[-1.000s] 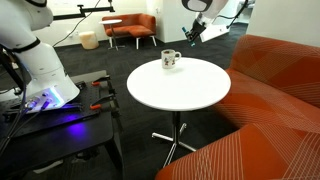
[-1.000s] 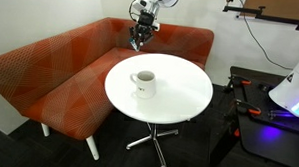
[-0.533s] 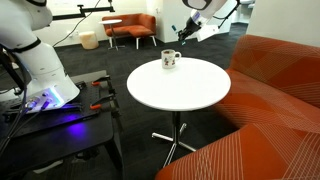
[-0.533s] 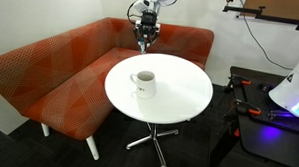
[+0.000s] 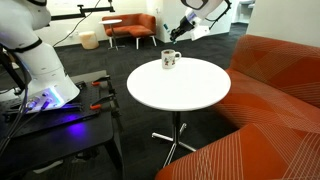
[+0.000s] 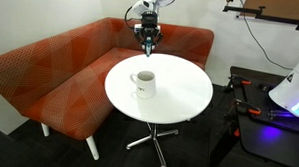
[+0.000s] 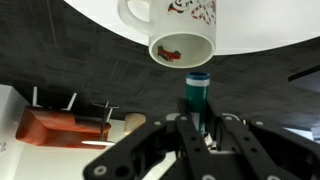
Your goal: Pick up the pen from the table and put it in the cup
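The hand (image 7: 200, 124) is closed on the pen (image 7: 197, 96) and holds it in the air, above the table (image 7: 270, 25) near the cup. The pen's long axis runs along the fingers, and its teal end points toward the cup (image 7: 183, 30).

An orange corner sofa (image 6: 60, 75) with a fine line pattern stood against a white wall (image 6: 52, 15), and its striped seat (image 5: 275, 95) filled the near side of an exterior view. Across the dark carpet (image 5: 110, 58) sat an orange armchair (image 5: 134, 26) with a round beige stool (image 5: 89, 40) just beside it. A black low bench (image 5: 60, 125) carried a purple glow (image 5: 40, 104) and a red-handled tool (image 5: 101, 105).
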`<action>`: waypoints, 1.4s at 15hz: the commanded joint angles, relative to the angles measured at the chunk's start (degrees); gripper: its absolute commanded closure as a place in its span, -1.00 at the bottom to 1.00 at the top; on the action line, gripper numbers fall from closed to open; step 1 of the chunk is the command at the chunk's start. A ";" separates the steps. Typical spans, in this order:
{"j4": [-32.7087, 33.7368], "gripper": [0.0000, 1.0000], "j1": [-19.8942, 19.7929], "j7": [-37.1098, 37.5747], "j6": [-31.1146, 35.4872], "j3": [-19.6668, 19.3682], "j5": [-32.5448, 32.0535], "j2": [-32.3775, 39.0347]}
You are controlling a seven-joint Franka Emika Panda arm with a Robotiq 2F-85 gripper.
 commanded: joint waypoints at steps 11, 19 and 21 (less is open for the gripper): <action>1.57 0.89 3.93 -3.01 -3.80 -2.65 2.82 2.20; 2.78 0.89 4.84 -8.19 -2.83 -2.29 7.93 5.93; 3.53 0.89 5.04 -8.55 -3.31 -2.56 9.43 6.93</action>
